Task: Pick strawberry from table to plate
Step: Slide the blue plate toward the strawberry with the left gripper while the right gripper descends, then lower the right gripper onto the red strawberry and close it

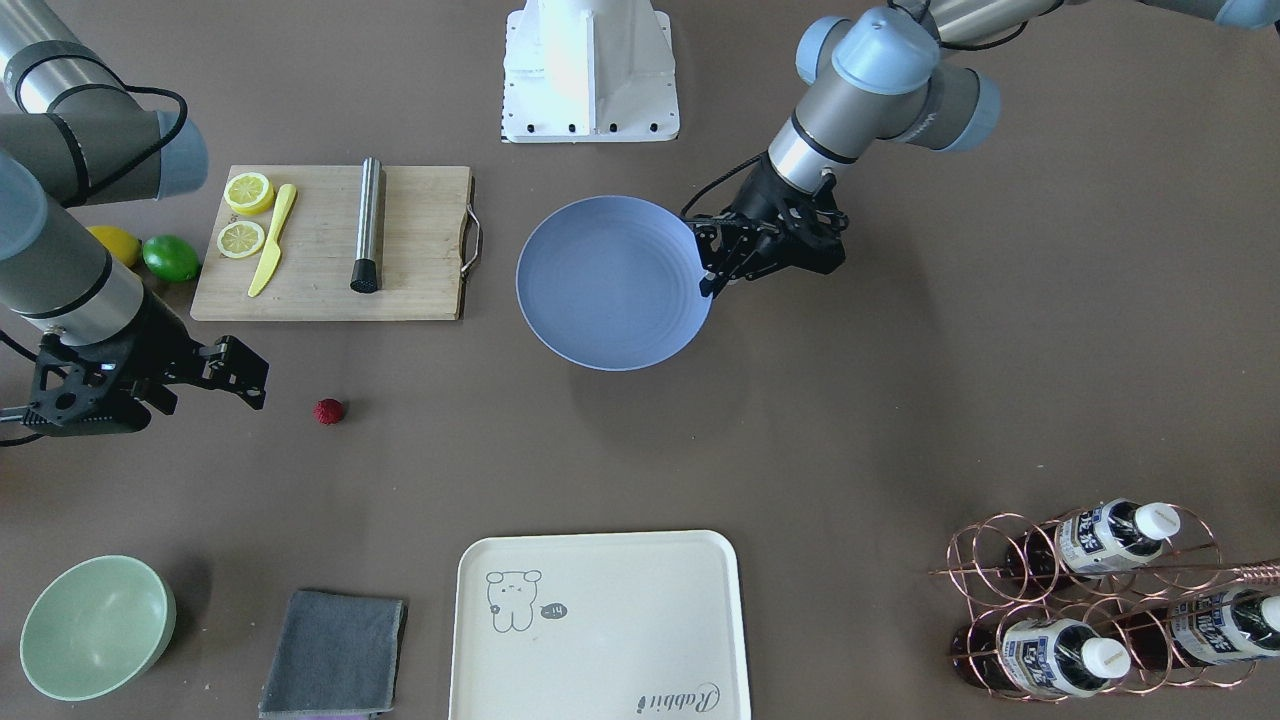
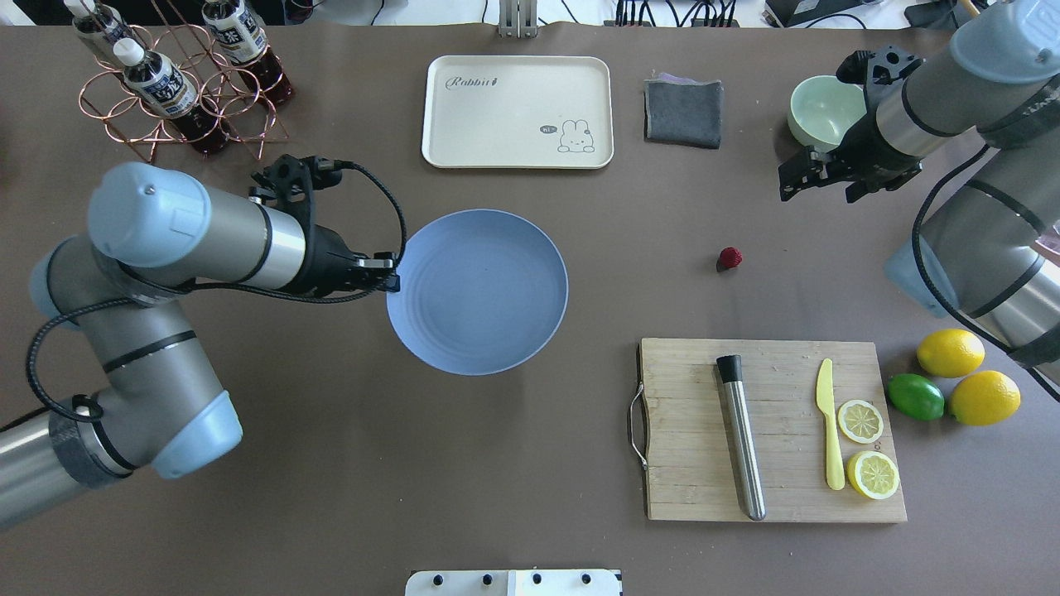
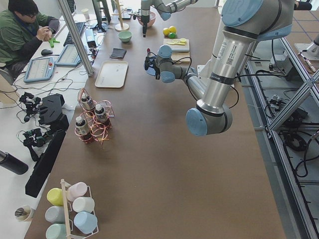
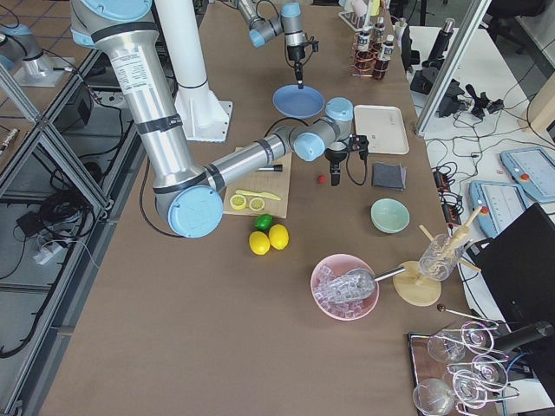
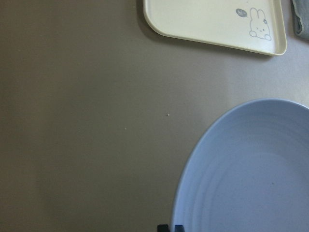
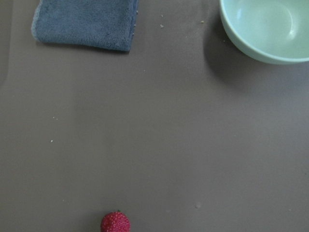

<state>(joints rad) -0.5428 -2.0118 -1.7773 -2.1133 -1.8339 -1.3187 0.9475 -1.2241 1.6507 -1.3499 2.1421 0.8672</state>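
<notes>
The strawberry is a small dark-red berry lying on the bare table, between the plate and the right arm. It also shows at the bottom edge of the right wrist view. The round blue-grey plate is held empty above the table's middle by my left gripper. My right gripper hangs open above the table, a short way from the strawberry on the bowl's side, holding nothing. My left gripper is shut, its tips at the plate's rim.
A wooden cutting board carries a steel muddler, a yellow knife and two lemon slices. Two lemons and a lime lie beside it. A pale green bowl, a grey cloth, a cream tray and a bottle rack line the far edge.
</notes>
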